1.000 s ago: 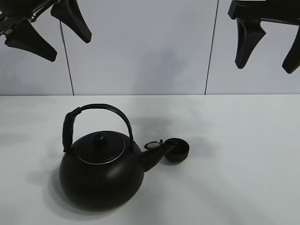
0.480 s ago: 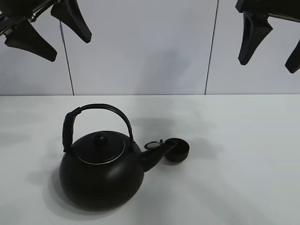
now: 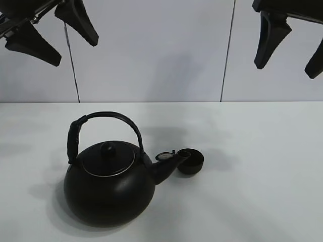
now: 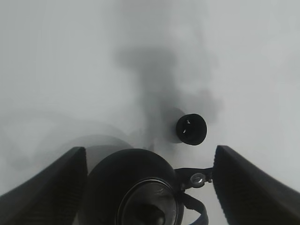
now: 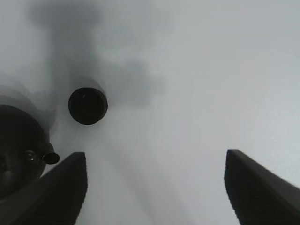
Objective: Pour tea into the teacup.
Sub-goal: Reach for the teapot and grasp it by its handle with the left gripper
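A tiny black teacup (image 3: 191, 161) stands on the white table, right beside the spout tip of a big round black kettle (image 3: 108, 186) with an arched handle (image 3: 103, 118). High above at the upper left, my left gripper (image 3: 53, 33) hangs open and empty. My right gripper (image 3: 292, 45) hangs open and empty at the upper right. From the left wrist, the teacup (image 4: 191, 129) lies beyond the kettle (image 4: 140, 187), between the open fingers (image 4: 243, 187). The right wrist view has the teacup (image 5: 88, 106) and the kettle's edge (image 5: 16, 150) off to one side of its open fingers (image 5: 255, 187).
The white table (image 3: 262, 191) stretches right of the cup. A pale panelled wall (image 3: 151, 50) rises behind the table.
The right gripper has shifted slightly up and to the right at the top of the exterior view. The left gripper, kettle and teacup have not moved.
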Robot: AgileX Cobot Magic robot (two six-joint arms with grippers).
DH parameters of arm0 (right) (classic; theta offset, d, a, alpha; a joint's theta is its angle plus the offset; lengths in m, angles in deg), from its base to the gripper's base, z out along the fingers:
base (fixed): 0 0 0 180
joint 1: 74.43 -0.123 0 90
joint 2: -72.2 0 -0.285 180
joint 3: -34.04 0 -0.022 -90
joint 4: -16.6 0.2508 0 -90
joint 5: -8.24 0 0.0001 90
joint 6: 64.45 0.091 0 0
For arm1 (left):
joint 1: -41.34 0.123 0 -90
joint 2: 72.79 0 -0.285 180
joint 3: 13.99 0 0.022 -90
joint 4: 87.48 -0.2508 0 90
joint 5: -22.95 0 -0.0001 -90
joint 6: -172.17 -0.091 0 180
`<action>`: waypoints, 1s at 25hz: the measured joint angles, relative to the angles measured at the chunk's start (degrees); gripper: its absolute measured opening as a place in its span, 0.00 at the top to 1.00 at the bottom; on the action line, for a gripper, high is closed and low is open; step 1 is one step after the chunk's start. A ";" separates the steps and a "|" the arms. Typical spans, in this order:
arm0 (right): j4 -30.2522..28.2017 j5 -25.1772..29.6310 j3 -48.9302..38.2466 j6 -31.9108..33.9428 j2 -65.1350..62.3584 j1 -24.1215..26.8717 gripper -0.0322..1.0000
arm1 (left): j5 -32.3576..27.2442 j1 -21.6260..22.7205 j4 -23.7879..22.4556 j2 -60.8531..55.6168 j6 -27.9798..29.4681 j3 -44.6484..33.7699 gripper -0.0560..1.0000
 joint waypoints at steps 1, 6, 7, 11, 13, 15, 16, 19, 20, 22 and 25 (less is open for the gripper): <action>0.37 -0.04 0.00 0.00 0.00 0.00 0.43 | 0.00 0.00 0.00 0.00 0.00 0.00 0.44; 5.11 -1.38 0.00 0.00 0.00 0.00 0.43 | 0.00 0.00 0.00 0.00 0.00 0.00 0.44; 5.88 -1.76 0.00 0.00 0.00 0.00 0.43 | 0.00 0.00 0.00 0.00 0.00 0.00 0.44; 6.67 -1.88 0.00 -0.07 0.00 0.00 0.43 | 0.00 0.00 0.00 0.00 0.00 0.00 0.44; 6.67 -1.88 0.00 -0.19 0.00 0.00 0.43 | 0.00 0.00 0.00 0.00 0.00 0.00 0.44; 6.67 -1.95 0.00 -0.19 0.00 0.00 0.43 | 0.00 0.00 0.00 0.00 0.00 0.00 0.44; 6.68 -1.95 0.00 -0.19 0.00 0.00 0.43 | 0.05 0.00 0.00 0.00 0.00 0.00 0.44; 6.73 -1.95 0.00 -0.19 0.00 0.00 0.43 | 0.05 0.00 0.00 0.00 0.00 0.00 0.44; 6.73 -1.97 0.00 -0.19 0.00 0.00 0.43 | 0.05 0.00 0.00 0.00 0.00 0.00 0.44; 6.73 -1.97 0.00 -0.19 0.00 0.00 0.43 | 0.10 0.00 0.00 0.00 0.00 0.00 0.44; 6.73 -2.02 0.00 -0.19 0.00 0.00 0.43 | 0.10 0.00 0.00 0.00 0.00 0.00 0.44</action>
